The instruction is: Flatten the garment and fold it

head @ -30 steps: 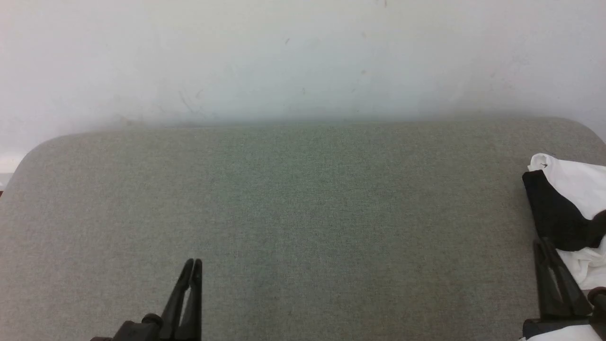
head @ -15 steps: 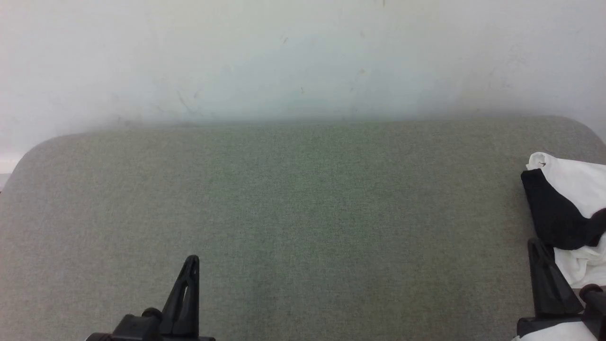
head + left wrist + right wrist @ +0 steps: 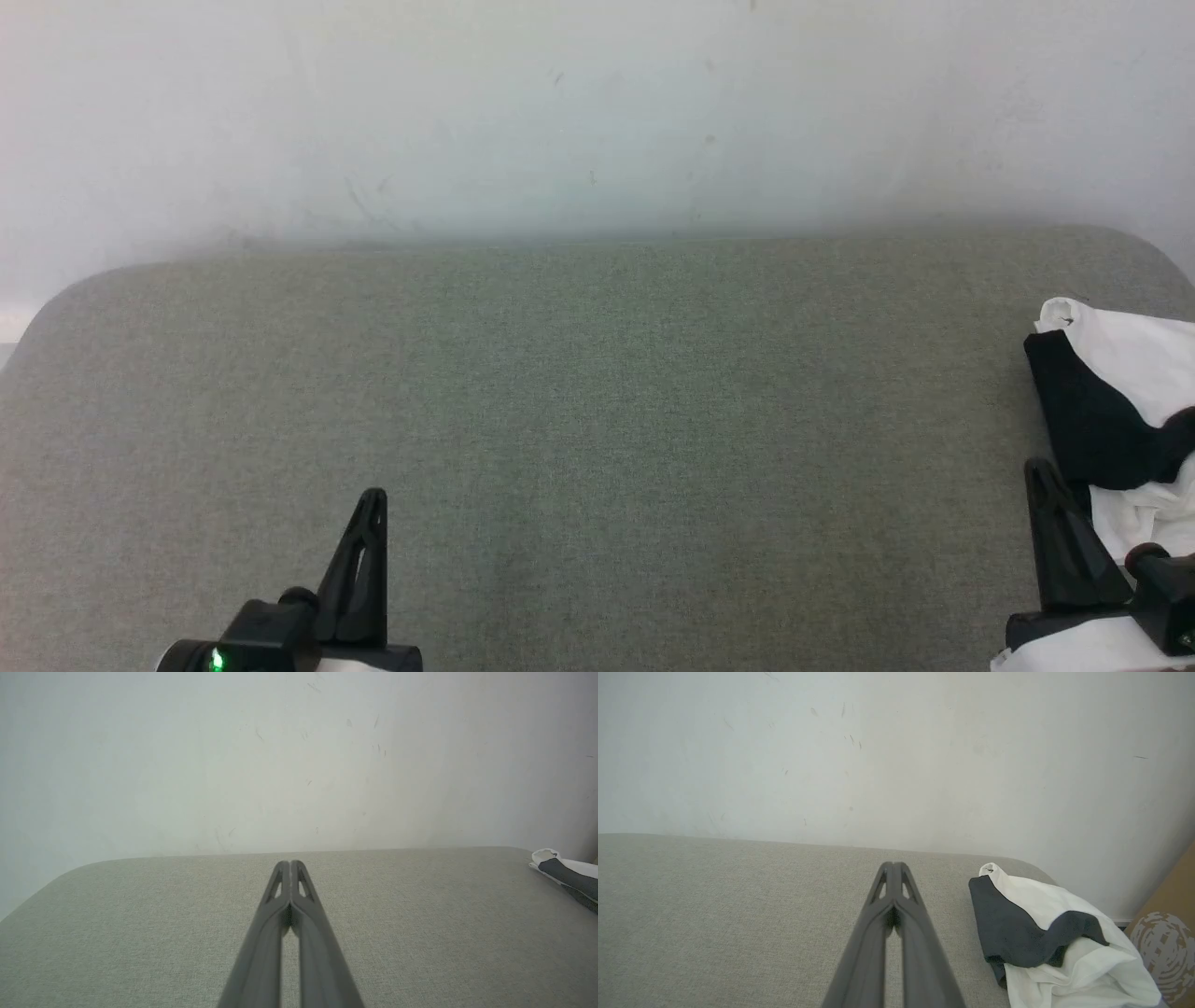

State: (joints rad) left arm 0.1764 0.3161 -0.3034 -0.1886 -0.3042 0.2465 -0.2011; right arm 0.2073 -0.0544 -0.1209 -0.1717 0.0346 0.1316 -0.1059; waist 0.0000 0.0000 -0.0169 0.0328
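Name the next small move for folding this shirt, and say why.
Likely open the shut right gripper and reach right to the shirt: it lies bunched and unheld at the right end of the grey surface, close beside that gripper; the left gripper, also shut, is far off.

One garment (image 3: 1017, 928), two grippers, left gripper (image 3: 290, 863) and right gripper (image 3: 893, 864), one grey surface (image 3: 597, 420)

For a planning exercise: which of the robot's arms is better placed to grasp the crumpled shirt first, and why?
Right. The shirt lies bunched on the grey surface at its right end, beside the right pincer; the left pincer sits far across it. Both are shut, so it would probably open first.
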